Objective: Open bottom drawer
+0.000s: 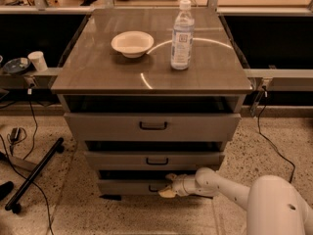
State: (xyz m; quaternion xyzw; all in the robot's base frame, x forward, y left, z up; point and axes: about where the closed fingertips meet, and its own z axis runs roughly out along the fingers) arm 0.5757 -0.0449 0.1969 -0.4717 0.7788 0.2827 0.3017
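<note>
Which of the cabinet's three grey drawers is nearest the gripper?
The bottom drawer: the gripper sits at its front, below the middle drawer and the top drawer.

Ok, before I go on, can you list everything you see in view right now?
cabinet: one, grey with brown top, centre
bowl: one, cream, on the cabinet top, left of the bottle
water bottle: one, clear, upright on the cabinet top
top drawer: one, grey, highest
middle drawer: one, grey, below it
bottom drawer: one, grey, lowest
cup: one, white, ledge at far left
stand leg: one, black, floor at left
arm: one, white, from lower right
gripper: one, pale, at the bottom drawer's handle
</note>
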